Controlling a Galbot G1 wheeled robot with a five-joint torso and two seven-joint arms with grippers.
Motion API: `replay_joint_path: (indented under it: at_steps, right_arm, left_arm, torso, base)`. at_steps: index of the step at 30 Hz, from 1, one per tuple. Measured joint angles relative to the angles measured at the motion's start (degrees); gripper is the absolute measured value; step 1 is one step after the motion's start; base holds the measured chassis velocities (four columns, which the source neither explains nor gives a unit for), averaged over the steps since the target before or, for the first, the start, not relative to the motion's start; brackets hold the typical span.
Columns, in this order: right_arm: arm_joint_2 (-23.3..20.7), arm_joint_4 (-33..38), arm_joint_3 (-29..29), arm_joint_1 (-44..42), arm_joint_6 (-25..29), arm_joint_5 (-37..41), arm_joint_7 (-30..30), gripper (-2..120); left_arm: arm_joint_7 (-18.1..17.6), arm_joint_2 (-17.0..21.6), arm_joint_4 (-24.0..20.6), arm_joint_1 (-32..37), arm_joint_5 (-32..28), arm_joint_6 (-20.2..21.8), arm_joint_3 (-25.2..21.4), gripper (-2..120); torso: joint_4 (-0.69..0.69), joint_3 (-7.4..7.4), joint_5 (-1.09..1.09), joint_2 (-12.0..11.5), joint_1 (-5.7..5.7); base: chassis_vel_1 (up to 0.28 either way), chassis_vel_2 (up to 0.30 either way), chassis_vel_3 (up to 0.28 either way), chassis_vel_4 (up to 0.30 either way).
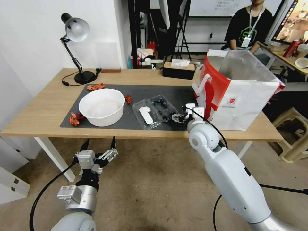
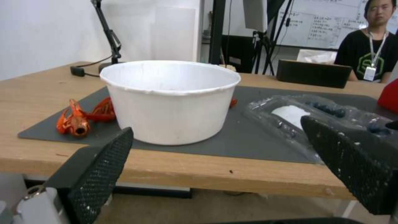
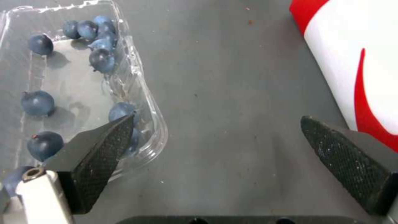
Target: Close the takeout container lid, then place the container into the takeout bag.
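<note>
Just beside right gripper (image 3: 215, 149) fingers (image 3: 104, 149): takeout container (image 3: 79, 84)

no legible text, takeout bag (image 1: 243, 102) logo (round, red) unreadable

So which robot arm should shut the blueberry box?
Probably the right. The right gripper hangs open over the mat at the edge of the open takeout container, beside the takeout bag. The left gripper sits open in front of the table's front edge, facing the white bowl.
</note>
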Motion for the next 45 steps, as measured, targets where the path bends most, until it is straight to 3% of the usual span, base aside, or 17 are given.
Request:
replay_joint_path:
  at_steps: [33, 37, 40, 45]
  right_arm:
    - [-0.1, 6.5, 3.4, -6.0, 0.5, -1.6, -2.4, 100]
    - [-0.2, 8.4, 4.0, -6.4, 4.7, -2.8, -4.9, 100]
    - [-1.4, 11.7, 4.5, -8.9, 12.2, -3.7, -9.3, 100]
    - [-3.3, 16.4, 5.6, -13.4, 19.0, -5.1, -15.4, 100]
  left_arm:
    - [-0.5, 0.0, 1.2, -0.3, 0.0, -1.3, 0.7, 100]
    - [-0.5, 0.1, 1.2, -0.3, 0.0, -1.3, 0.7, 100]
    - [-0.5, 0.3, 1.2, -0.4, 0.0, -1.2, 0.6, 100]
    - [-0.5, 0.5, 1.1, -0.5, -0.1, -1.1, 0.6, 100]
  torso:
    - [0.00, 0.00, 0.00, 0.0, 0.00]
    - [0.01, 0.00, 0.00, 0.0, 0.01]
    - [0.01, 0.00, 0.00, 0.0, 0.01]
    - [-0.01, 0.00, 0.01, 0.0, 0.01]
  base:
    - [0.000, 0.000, 0.000, 0.000]
    - [0.000, 0.000, 0.000, 0.000]
    - [0.000, 0.000, 0.000, 0.000]
    - [0.000, 0.000, 0.000, 0.000]
